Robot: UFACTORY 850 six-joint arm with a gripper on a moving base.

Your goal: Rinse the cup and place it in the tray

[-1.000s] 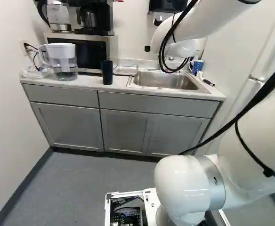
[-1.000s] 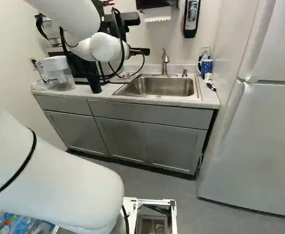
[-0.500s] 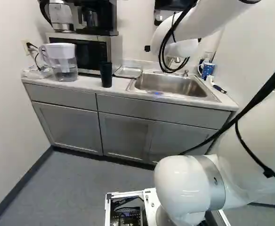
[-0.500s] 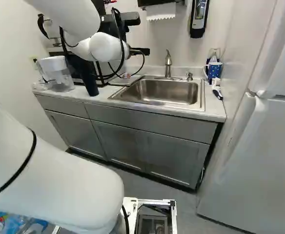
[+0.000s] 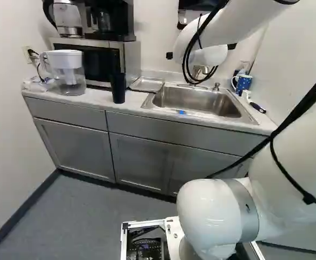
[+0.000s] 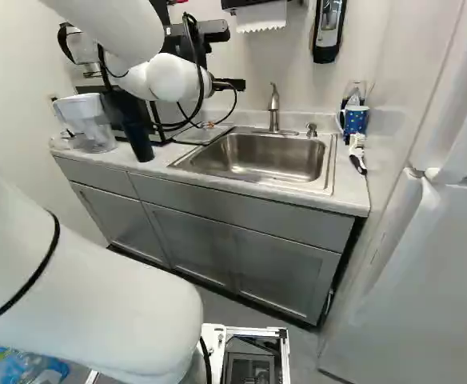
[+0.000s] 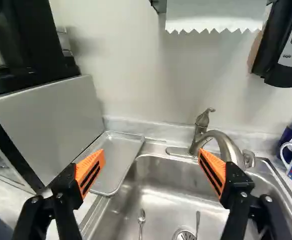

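Orange pads on the black hand (image 6: 232,84) stand wide apart, with nothing gripped between them; past them lie the tray (image 7: 117,157) and the stainless sink (image 7: 163,195). The dark cup (image 5: 118,88) stands upright on the tabletop (image 5: 96,97), in front of the microwave (image 5: 132,59) and near the front edge, well apart from the pitcher (image 5: 68,73) at the left of the left base view. The tray sits just beside the microwave's side wall, and its other long edge runs close along the sink rim, so there is little spare tabletop on either flank. Over the sink basin the space is open apart from the faucet (image 7: 226,145), whose spout shows next to one finger in the wrist view; how near they are in depth I cannot tell. A spoon (image 7: 141,220) lies in the basin. Beyond the sink's far side, the spotted blue mug (image 6: 355,120) and a brush (image 6: 357,152) crowd the strip by the wall.
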